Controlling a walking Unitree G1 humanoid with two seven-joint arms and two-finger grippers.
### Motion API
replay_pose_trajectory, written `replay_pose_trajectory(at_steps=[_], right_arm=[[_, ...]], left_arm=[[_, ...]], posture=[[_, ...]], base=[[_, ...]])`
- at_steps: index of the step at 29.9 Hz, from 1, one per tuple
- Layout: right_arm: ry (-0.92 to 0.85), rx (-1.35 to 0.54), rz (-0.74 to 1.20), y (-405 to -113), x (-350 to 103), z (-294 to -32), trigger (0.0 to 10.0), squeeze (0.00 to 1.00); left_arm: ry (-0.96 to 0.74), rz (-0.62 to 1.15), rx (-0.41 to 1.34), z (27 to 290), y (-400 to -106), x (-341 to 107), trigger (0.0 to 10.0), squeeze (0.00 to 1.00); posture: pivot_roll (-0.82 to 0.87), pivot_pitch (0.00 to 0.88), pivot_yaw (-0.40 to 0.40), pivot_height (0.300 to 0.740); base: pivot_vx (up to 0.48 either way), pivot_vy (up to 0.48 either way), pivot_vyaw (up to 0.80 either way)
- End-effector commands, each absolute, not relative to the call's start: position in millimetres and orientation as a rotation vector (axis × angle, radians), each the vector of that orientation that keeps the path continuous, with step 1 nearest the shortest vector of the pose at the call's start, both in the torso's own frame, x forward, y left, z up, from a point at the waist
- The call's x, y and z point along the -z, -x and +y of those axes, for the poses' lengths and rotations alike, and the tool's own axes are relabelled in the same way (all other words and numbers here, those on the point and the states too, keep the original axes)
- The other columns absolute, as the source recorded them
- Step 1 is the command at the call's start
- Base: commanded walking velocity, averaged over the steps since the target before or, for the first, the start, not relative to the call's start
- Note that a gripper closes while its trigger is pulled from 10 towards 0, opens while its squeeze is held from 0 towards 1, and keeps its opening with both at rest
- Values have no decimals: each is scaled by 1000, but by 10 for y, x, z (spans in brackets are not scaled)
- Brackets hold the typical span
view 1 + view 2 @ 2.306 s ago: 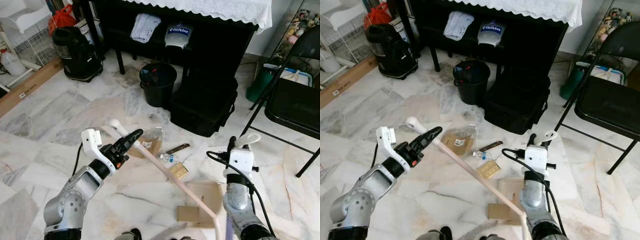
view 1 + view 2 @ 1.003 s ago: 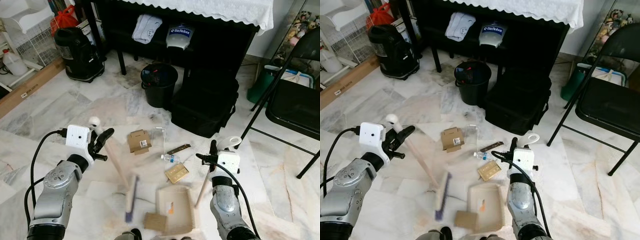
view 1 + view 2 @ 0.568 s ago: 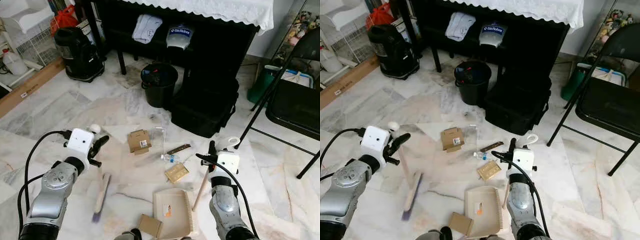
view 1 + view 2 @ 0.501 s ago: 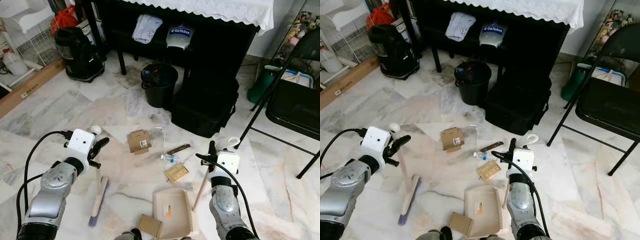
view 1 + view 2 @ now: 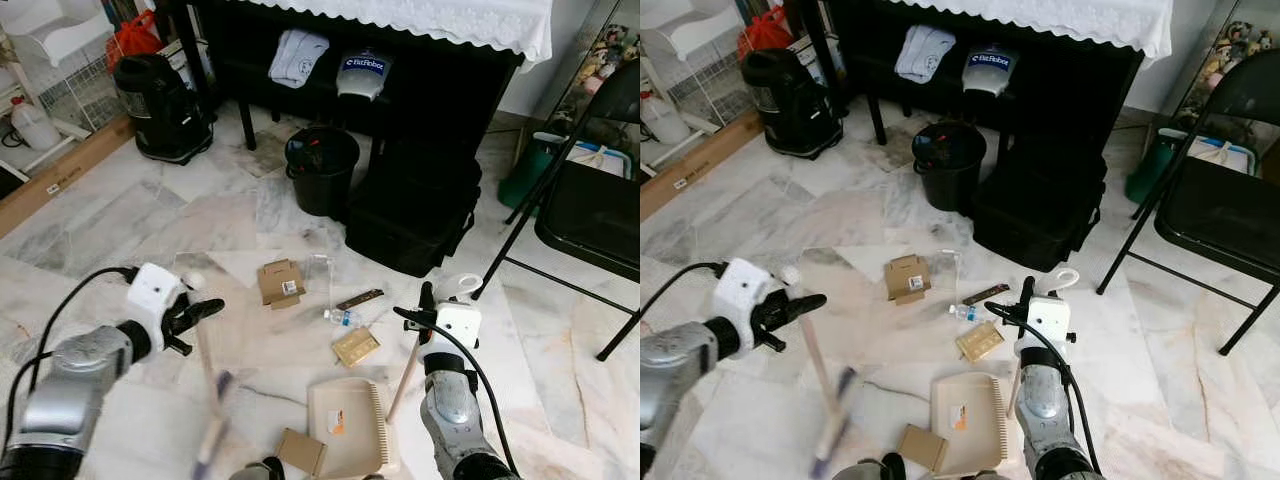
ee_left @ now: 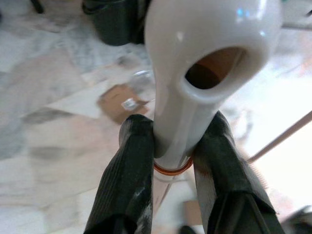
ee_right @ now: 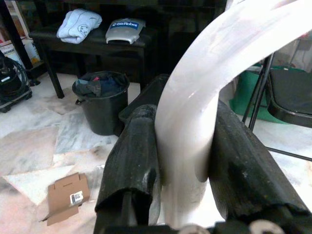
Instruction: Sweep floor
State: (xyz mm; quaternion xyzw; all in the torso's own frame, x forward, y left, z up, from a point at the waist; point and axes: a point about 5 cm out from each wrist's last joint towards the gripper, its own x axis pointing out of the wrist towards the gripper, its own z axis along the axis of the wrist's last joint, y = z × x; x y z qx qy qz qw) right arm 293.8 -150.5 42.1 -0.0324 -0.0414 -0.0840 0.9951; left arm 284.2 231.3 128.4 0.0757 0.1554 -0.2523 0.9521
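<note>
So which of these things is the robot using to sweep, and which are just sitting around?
For the sweeping:
left gripper holding the broom
right gripper holding the dustpan handle
litter: cardboard boxes, small bottle, gold packet

Just sitting around:
black bin
black case
vacuum cleaner
folding chair

Surface: marble floor (image 5: 120, 215), pale with grey veining.
Litter, centre: folded cardboard box (image 5: 279, 282); clear plastic sheet (image 5: 318, 272) just beside it; dark flat strip (image 5: 359, 298); small bottle (image 5: 340, 317); tan packet (image 5: 354, 346).
Near edge: beige dustpan (image 5: 348, 424) lying flat; small cardboard piece (image 5: 301, 451) touching its corner.
Further back: black bin (image 5: 322, 168); black case (image 5: 412, 210); black vacuum (image 5: 158, 96).
Right side: folding chair (image 5: 585, 200).
</note>
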Motion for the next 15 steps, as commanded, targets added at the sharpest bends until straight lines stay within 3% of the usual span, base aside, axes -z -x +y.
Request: replay_pose_trajectory(at_steps=[1,8,15], right_arm=[[70,174,-52,-2926,-378,-1511,10000,0],[73,176,-49,-2924,-373,-1519,10000,0],[76,177,-48,-2924,-372,-1522,10000,0]], left_arm=[[-68,323,577,2310,-2801,-1303,10000,0],[91,274,605,2255,-2791,-1368,10000,0],[300,219,630,2028,-2803,-1360,10000,0]], posture=[[77,160,7,740],[75,162,4,740],[74,164,4,740]], base=[[0,0,0],[0,0,0],[0,0,0]])
